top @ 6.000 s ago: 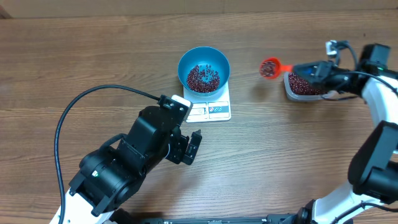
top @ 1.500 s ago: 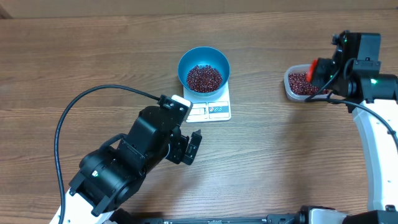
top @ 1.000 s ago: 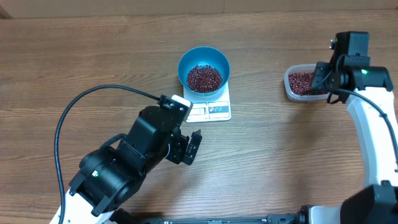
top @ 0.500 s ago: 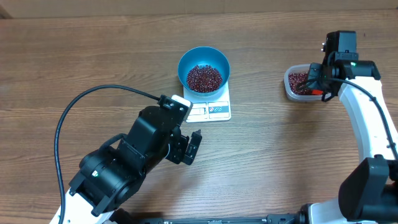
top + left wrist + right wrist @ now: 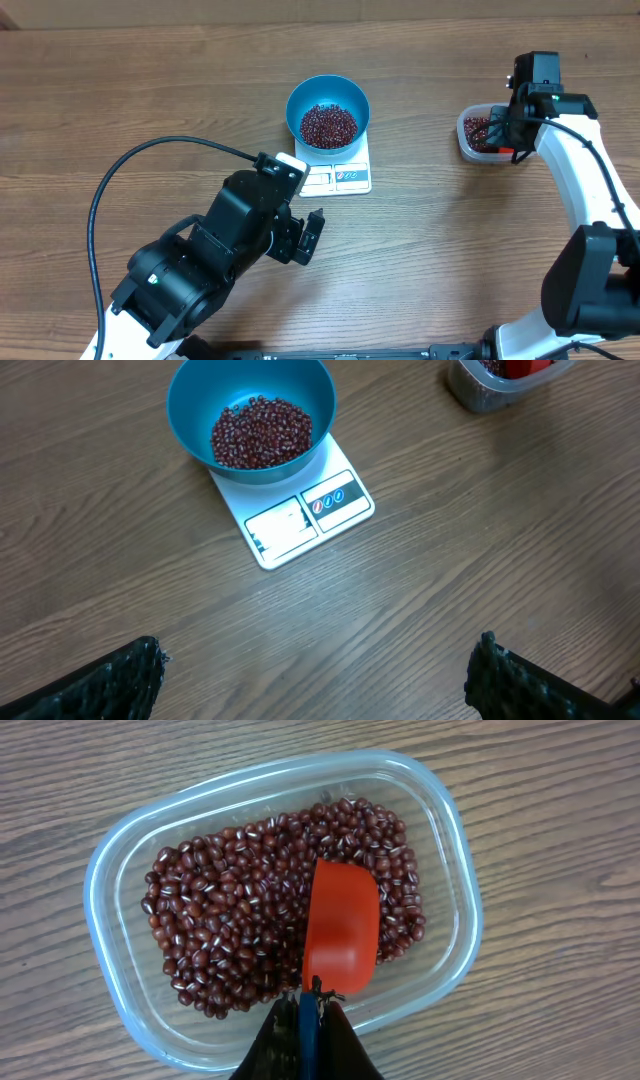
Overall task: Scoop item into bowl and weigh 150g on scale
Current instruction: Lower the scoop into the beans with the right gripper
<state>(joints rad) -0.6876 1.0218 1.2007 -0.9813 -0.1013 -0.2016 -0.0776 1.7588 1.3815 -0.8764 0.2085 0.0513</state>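
- The right gripper (image 5: 308, 1010) is pinched tight on the handle of the orange-red scoop (image 5: 340, 920).
- The scoop's cup rests on the beans (image 5: 230, 920) inside the clear container (image 5: 455, 870).
- The left gripper (image 5: 315, 660) is spread wide, holds nothing, and hangs over the table (image 5: 480, 560) near the scale (image 5: 340, 178).
- The blue bowl (image 5: 295, 105) sits on the scale with more beans heaped inside, well apart from the container.
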